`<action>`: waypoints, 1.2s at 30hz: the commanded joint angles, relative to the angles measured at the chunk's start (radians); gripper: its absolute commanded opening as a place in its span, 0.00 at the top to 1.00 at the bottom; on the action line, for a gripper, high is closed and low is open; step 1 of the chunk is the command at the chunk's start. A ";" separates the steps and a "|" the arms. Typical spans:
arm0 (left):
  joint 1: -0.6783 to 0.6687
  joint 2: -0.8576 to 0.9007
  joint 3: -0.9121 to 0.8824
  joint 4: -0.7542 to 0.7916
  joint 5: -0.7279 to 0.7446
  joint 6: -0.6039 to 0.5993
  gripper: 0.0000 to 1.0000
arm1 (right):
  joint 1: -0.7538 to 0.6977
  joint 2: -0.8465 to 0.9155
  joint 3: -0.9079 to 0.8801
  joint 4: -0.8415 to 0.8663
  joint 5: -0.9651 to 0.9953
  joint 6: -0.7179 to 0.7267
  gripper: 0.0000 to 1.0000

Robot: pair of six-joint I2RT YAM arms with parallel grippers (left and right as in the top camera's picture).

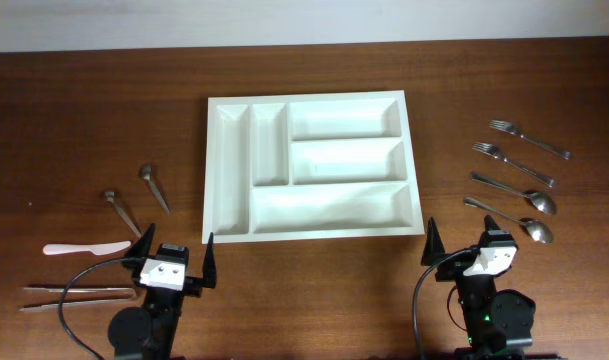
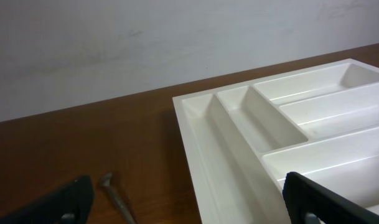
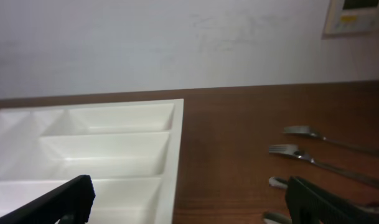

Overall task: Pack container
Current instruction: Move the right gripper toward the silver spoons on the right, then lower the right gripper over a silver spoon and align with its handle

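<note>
container (image 1: 312, 225) centre; forks (image 1: 519, 142) right, knives (image 1: 79, 294) left

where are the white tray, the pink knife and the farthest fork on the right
white tray (image 1: 324, 208), overhead view, bare floor of its nearest long compartment
pink knife (image 1: 84, 248), overhead view, middle of its length
farthest fork (image 1: 529, 139), overhead view, mid-handle

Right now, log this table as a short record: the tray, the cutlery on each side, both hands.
container: white, five compartments, all empty
right of it: two forks, two spoons
left of it: two small metal utensils, one pale knife-like piece, two long thin pieces
left hand: open, empty
right hand: open, empty
</note>
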 commanded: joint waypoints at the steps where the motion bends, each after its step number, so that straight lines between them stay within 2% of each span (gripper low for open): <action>1: 0.006 -0.010 -0.012 0.003 -0.007 0.010 0.01 | 0.011 -0.010 0.014 0.000 -0.058 0.097 0.01; 6: 0.006 -0.010 -0.012 0.003 -0.007 0.010 0.01 | 0.010 -0.002 0.183 -0.074 -0.103 0.100 0.01; 11: 0.006 -0.010 -0.012 0.003 -0.007 0.010 0.01 | 0.009 0.120 0.473 -0.404 0.055 0.100 0.01; 18: 0.006 -0.010 -0.012 0.003 -0.007 0.010 0.01 | 0.009 0.535 0.918 -0.857 0.011 0.100 0.01; 19: 0.006 -0.010 -0.012 0.003 -0.007 0.010 0.01 | 0.009 0.632 1.025 -0.939 -0.028 0.089 0.01; 24: 0.006 -0.010 -0.012 0.003 -0.007 0.010 0.01 | 0.009 0.890 1.321 -1.158 -0.189 0.066 0.01; 27: 0.006 -0.010 -0.012 0.003 -0.007 0.010 0.01 | 0.009 0.999 1.405 -1.212 -0.195 0.066 0.01; 31: 0.006 -0.010 -0.012 0.003 -0.007 0.010 0.01 | 0.009 1.106 1.422 -1.180 -0.181 0.059 0.01; 32: 0.006 -0.010 -0.012 0.003 -0.007 0.010 0.01 | 0.009 1.130 1.422 -1.163 -0.148 0.084 0.01; 33: 0.006 -0.010 -0.012 0.003 -0.007 0.010 0.01 | 0.008 1.155 1.422 -1.151 -0.087 0.168 0.01; 36: 0.006 -0.010 -0.012 0.003 -0.007 0.010 0.01 | -0.018 1.212 1.422 -1.184 0.118 0.492 0.01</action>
